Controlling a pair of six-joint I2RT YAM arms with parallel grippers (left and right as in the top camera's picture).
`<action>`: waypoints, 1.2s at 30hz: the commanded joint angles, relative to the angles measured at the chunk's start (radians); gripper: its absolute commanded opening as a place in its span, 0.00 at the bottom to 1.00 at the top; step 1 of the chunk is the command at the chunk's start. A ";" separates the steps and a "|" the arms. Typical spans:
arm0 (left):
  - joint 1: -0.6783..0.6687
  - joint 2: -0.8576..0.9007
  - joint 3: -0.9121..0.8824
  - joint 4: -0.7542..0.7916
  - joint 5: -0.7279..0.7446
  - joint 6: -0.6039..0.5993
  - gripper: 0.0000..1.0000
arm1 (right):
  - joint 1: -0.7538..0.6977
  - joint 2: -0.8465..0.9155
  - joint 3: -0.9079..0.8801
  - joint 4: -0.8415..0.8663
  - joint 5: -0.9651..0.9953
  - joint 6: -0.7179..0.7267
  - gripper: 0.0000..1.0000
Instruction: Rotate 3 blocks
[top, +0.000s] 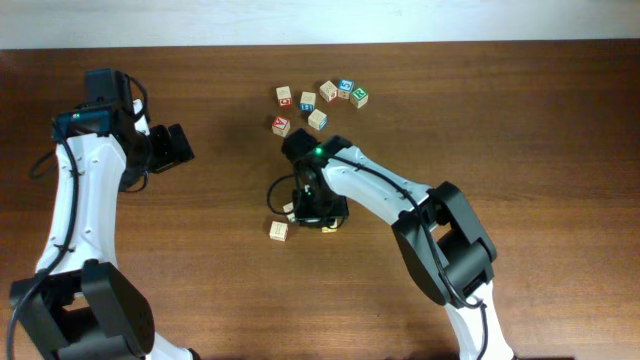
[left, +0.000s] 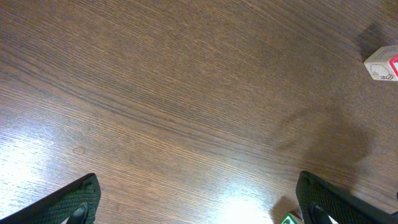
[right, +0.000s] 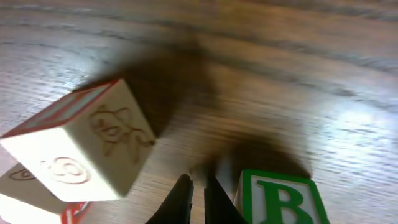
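The right gripper (right: 199, 200) has its fingers (right: 181, 198) drawn almost together, only a thin slit between the tips and nothing caught in it; they point down at the bare wood of the table (right: 298, 74); just right of the tips, close beside them but not gripped, stands the green-printed block (right: 280, 199), a bold letter B on the face turned to the wrist camera; to the left of the tips, a little apart, sits the red-edged block (right: 81, 146), seen corner-on with a faint engraved figure on its pale side; behind its lower corner a third block (right: 25, 199) shows at the frame edge, with a trace of red print, and whether the two touch cannot be told; from overhead the right arm reaches across the middle of the table and its wrist covers most of this spot; a lone block (top: 278, 231) lies clear of it at the lower left, and which of the three it is cannot be told; farther up the table, well apart, lies the cluster of seven cubes (top: 308, 100); the left gripper (left: 199, 202) hangs over bare wood on the left side of the table with its fingers spread wide and nothing between them; a pale cube (left: 380, 63) with red print shows at the upper right edge of its wrist view
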 joint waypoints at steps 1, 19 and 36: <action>-0.003 0.002 0.012 -0.001 0.014 0.013 0.99 | -0.019 0.035 0.021 -0.011 0.034 -0.066 0.11; -0.003 0.002 0.012 -0.001 0.014 0.013 0.99 | 0.038 0.100 0.321 -0.041 0.111 -0.300 0.59; -0.003 0.002 0.012 -0.002 0.014 0.013 0.99 | 0.079 0.145 0.320 -0.150 0.240 -0.179 0.45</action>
